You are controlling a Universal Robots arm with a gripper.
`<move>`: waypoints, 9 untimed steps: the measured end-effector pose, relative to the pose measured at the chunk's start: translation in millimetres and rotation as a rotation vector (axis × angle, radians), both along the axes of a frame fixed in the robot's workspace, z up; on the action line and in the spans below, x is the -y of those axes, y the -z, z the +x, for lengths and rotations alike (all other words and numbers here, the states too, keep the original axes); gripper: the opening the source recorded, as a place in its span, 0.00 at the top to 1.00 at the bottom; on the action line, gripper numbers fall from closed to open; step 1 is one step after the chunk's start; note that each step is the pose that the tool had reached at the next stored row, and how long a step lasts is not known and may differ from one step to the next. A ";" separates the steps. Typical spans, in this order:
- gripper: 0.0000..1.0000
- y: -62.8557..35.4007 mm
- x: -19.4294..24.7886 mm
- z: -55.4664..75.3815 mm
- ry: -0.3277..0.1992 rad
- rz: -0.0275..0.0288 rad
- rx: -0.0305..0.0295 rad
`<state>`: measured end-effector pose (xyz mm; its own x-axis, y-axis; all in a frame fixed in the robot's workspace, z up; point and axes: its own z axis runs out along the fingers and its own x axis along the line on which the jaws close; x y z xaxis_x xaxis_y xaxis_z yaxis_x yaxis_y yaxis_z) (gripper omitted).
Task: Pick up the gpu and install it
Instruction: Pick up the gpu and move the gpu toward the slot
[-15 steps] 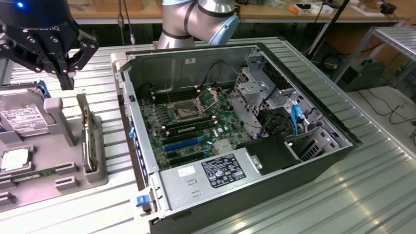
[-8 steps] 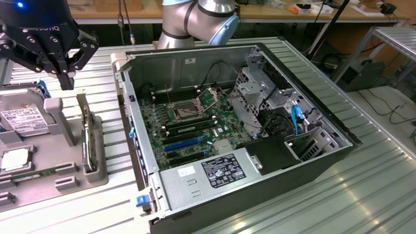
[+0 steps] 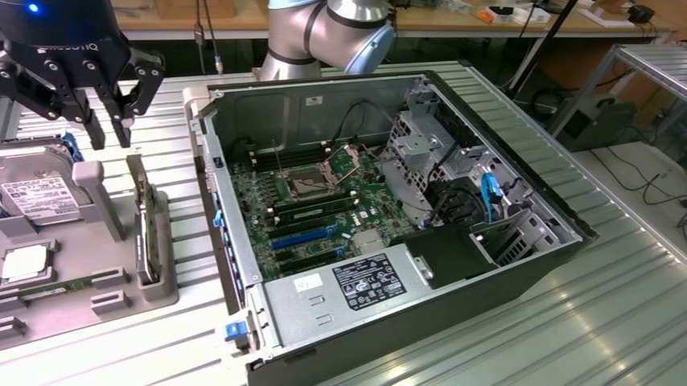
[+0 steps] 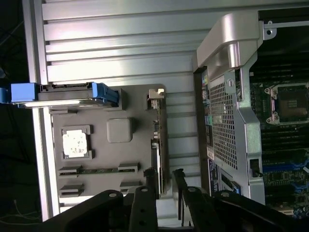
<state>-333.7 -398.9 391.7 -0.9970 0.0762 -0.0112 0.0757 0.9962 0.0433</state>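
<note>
The gpu (image 3: 144, 221) stands on its long edge in a slot of the grey holder tray (image 3: 161, 281), at the exterior view's left. The wrist view looks down on its thin top edge (image 4: 160, 145), with the silver bracket (image 4: 155, 94) at one end. My gripper (image 3: 111, 129) hangs above the gpu's far end, open, and apart from it. In the wrist view the gripper (image 4: 165, 178) straddles the line of the card, a dark fingertip (image 4: 150, 178) on each side, with nothing held.
An open computer case (image 3: 504, 265) lies beside the tray, its motherboard (image 3: 311, 201) and blue slots (image 3: 301, 237) exposed. The tray also holds a hard drive (image 3: 38, 197), a processor chip (image 3: 24, 264) and a memory stick (image 3: 54, 288). The ribbed metal table (image 3: 580, 322) stretches around them.
</note>
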 end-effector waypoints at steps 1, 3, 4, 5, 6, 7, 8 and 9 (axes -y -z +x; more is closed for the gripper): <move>0.70 0.0 0.0 0.0 0.000 0.0000 0.0000; 0.58 0.0 0.0 0.0 0.000 0.0000 0.0000; 0.58 0.0 0.0 0.0 0.000 0.0000 0.0000; 0.52 0.0 0.0 0.0 0.000 0.0000 0.0000; 0.52 0.0 0.0 0.0 0.000 0.0000 0.0000; 0.52 0.0 0.0 0.0 0.000 0.0000 0.0001; 0.52 0.0 0.0 0.0 0.000 0.0000 0.0000; 0.52 0.0 0.0 0.0 0.000 0.0001 0.0000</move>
<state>-333.7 -398.9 391.7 -0.9970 0.0762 -0.0113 0.0757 0.9962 0.0434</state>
